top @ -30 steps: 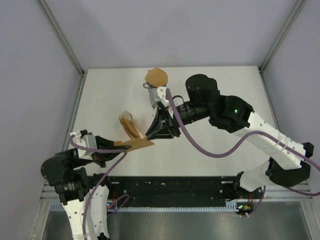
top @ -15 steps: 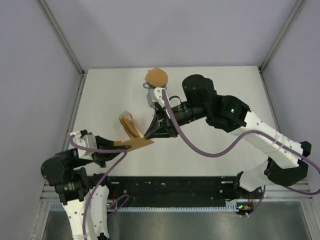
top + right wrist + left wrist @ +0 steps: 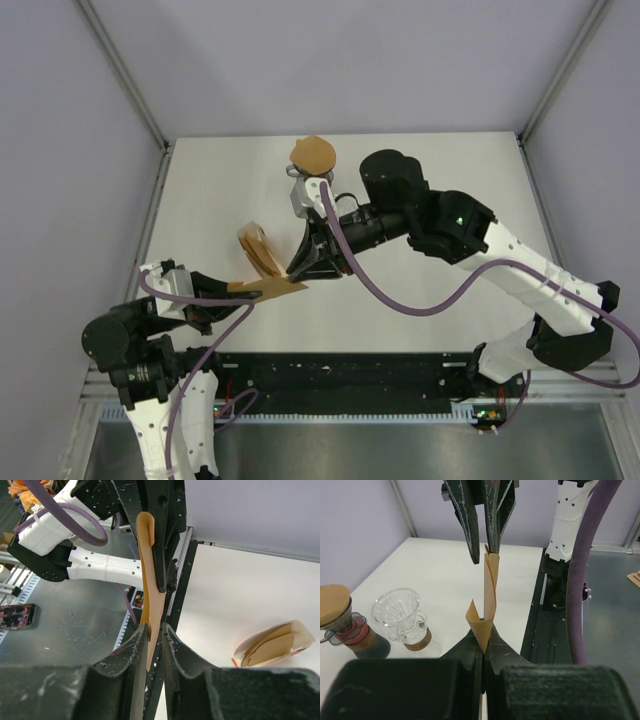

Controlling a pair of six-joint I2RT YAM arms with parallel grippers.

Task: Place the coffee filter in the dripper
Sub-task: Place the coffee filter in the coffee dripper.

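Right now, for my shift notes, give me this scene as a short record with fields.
coffee filter: off the table, spanning both grippers
left gripper: shut on one end of it
right gripper: jaws either side of the other end; grip unclear
dripper: clear glass, empty, standing on the table
spare filters: in a holder on the table

1. Clad in white shells along the right arm (image 3: 520, 255), with bulky round black joint housings.
2. Same white-and-black build on the left arm (image 3: 130, 360).
3. Looped with a thick purple cable (image 3: 420, 305) on each of the 2.
4. Lit by 1 small green light (image 3: 457, 213).
5. Tipped with a scuffed matte-black right gripper (image 3: 154, 626).
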